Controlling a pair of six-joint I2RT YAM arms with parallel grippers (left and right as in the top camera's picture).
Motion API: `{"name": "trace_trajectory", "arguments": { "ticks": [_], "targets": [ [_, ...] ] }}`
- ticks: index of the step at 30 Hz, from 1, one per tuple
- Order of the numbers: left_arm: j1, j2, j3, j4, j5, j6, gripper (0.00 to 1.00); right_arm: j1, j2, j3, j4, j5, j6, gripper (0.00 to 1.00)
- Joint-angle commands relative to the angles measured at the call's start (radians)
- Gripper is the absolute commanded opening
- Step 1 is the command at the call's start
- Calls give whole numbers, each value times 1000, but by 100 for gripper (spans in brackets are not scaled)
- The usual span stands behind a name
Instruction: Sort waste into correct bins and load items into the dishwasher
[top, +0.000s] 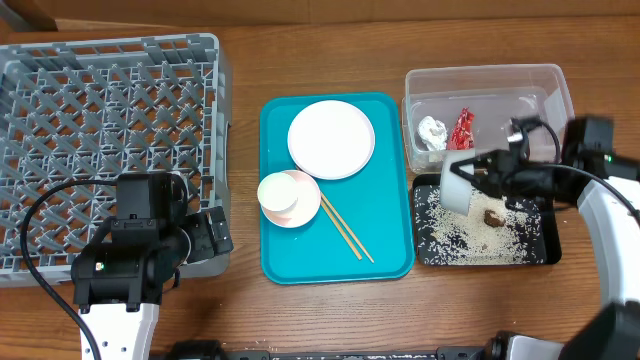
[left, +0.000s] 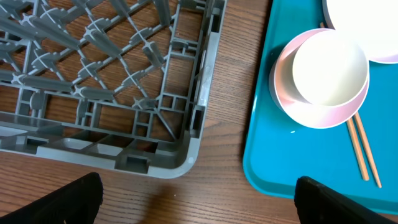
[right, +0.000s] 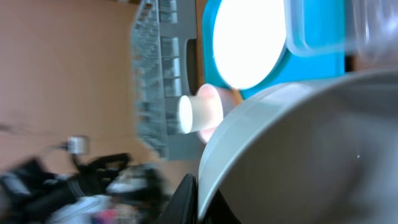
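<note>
Bowl (top: 461, 183) hangs tipped on its side over the black tray (top: 545, 245), its rim pinched in the jaws of the right gripper (top: 482, 176). Rice (top: 455, 238) and a brown lump (top: 493, 216) lie in that tray. Left gripper (left: 199, 205) hovers over the bench (left: 227, 124) by the corner of the rack (left: 124, 93), jaws wide and empty.

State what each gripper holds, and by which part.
The right gripper holds the greyish-white bowl by its rim, tipped over the black tray. The left gripper is open, holding nothing.
</note>
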Motion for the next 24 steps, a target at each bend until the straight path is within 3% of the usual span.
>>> {"name": "trace_trajectory", "arguments": {
  "ticks": [1,6,13,24],
  "targets": [
    [-2,-2,23,5,8,-9,100,150,-33,130,-2,293,-10,4],
    [-2,-2,23,6,8,-9,100,449,-10,145,212,551,-14,4],
    [-2,-2,23,6,8,-9,100,763,143,145,494,882,-153,4],
    [-2,-2,23,3,8,-9,100,828,430,145,731,920,-152,4]
  ]
}}
